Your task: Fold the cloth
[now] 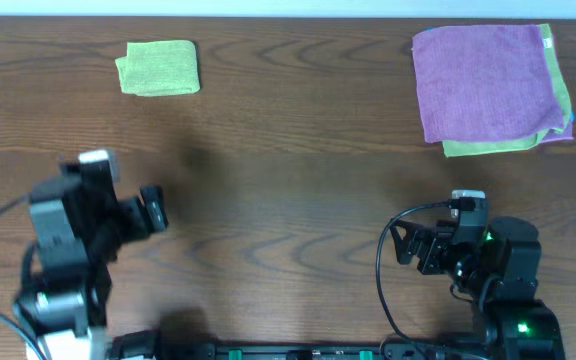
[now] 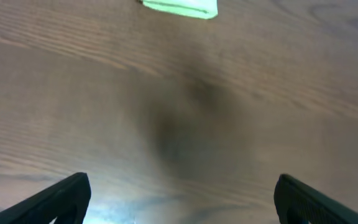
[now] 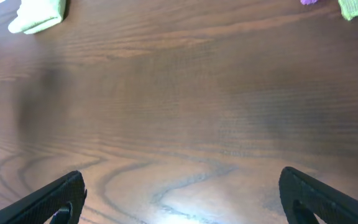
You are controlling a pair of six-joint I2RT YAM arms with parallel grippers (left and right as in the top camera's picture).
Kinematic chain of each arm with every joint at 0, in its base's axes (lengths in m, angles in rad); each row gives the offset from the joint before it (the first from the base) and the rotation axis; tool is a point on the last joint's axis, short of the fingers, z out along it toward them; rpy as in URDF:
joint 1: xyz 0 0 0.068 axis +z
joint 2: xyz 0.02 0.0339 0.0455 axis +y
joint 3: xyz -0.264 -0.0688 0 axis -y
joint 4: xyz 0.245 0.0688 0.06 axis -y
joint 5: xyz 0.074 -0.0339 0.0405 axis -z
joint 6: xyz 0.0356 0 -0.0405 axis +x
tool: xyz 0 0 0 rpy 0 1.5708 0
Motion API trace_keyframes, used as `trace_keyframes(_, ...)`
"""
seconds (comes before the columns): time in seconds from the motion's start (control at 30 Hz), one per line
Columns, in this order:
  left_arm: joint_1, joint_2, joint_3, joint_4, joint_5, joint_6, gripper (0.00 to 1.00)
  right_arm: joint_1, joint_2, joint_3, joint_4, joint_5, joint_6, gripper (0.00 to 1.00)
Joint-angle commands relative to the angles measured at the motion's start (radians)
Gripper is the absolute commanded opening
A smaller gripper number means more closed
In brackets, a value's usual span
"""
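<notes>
Two end effectors: left end effector (image 1: 154,212) and right end effector (image 1: 405,246), both raised near the front edge of the counter (image 1: 288,150), well apart from every cloth; looks like a moment between folds.
Left grip: spread wide, holding nothing, only bare wood underneath.
Right grip: same story, spread wide and empty.
Green cloth (image 1: 158,68): far left corner, folded into a compact pad, probably put there as finished; long axis left to right, only just.
Purple cloth (image 1: 483,80): far right corner, lying flat on top of a lime cloth (image 1: 508,146), so likely next in line.
Purple heading: nearly square, slightly wider left to right, edges a touch skewed to the counter edge, near right corner rumpled.
Reach: right end effector the closer one to the purple cloth.
</notes>
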Motion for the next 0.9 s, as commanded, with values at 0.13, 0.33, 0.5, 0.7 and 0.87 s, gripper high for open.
trace_keyframes(0.13, 0.001, -0.295, -0.275, 0.061, 0.009, 0.121, 0.95, -0.012, -0.004, -0.001, -0.001, -0.004, 0.011, 0.99)
trace_keyframes(0.33, 0.0, -0.517, -0.43, 0.06, 0.009, 0.171, 0.95, -0.012, -0.004, -0.001, -0.001, -0.004, 0.011, 0.99)
trace_keyframes(0.5, 0.0, -0.627, -0.502, 0.057, 0.009, 0.179, 0.95, -0.012, -0.004, -0.001, -0.001, -0.004, 0.011, 0.99)
trace_keyframes(0.7, -0.029, -0.69, -0.551, 0.041, 0.005, 0.237, 0.95, -0.012, -0.004, -0.001, -0.001, -0.004, 0.011, 0.99)
trace_keyframes(0.87, -0.046, -0.725, -0.585, 0.023, 0.005, 0.283, 0.95, -0.012, -0.004, -0.001, -0.001, -0.004, 0.011, 0.99)
